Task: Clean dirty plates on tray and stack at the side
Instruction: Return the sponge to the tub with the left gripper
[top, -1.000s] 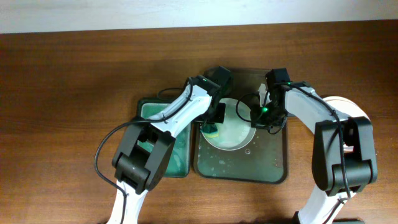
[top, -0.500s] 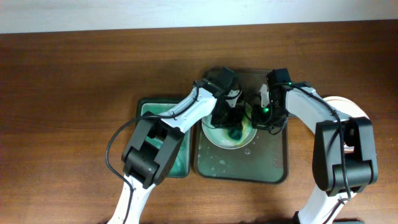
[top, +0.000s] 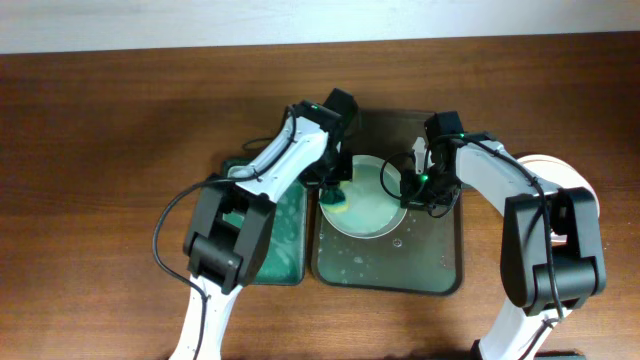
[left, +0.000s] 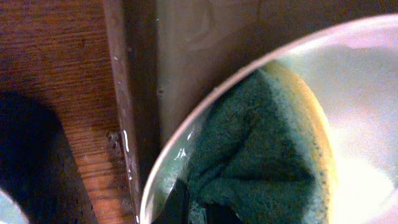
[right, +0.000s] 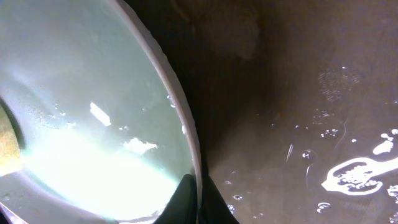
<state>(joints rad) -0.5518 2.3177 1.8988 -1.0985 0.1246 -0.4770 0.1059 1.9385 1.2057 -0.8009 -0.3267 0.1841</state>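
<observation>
my left gripper (top: 334, 192) — clamping sponge (left: 258, 155), back from plate (top: 375, 212) centre to left rim | right gripper (top: 416, 190) — still pinching rim

My left arm (top: 285, 165) and my right arm (top: 500, 175) are twins: smooth white shells along the long links, with blocky black housings at the joints and shoulders. A thin black cable (top: 163, 240) loops out in a wide arc beside my left shoulder. A small green light (top: 424, 178) glows on my right wrist. My left gripper (top: 335, 195) and my right gripper (top: 413, 192) are black from above. Through my own wrist cameras, the fingertips (left: 177, 200) of the left and those of the right (right: 183, 198) are thin, dark, matte wedges with straight edges.
</observation>
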